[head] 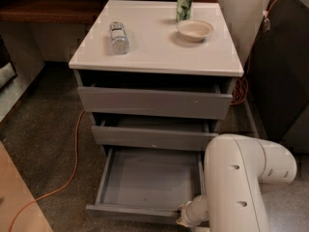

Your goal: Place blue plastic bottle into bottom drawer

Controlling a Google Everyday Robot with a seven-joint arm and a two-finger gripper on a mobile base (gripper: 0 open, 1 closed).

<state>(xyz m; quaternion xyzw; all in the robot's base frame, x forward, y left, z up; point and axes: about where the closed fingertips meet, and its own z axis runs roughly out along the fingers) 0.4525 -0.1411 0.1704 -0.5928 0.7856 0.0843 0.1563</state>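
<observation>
The blue plastic bottle point(119, 37) lies on its side on the left part of the white cabinet top point(154, 52), clear and greyish with a pale label band. The bottom drawer point(145, 208) is pulled out, grey inside, with nothing in it. My gripper point(186, 218) is low at the drawer's front right corner, right at its front edge, far below the bottle. The white arm point(239, 182) bulks up at the lower right and hides the drawer's right side.
A green drink can point(184, 6) and a shallow beige bowl point(194, 30) stand on the back right of the cabinet top. The two upper drawers point(154, 103) are slightly ajar. An orange cable point(72, 168) runs over the floor on the left. A dark cabinet point(285, 66) stands to the right.
</observation>
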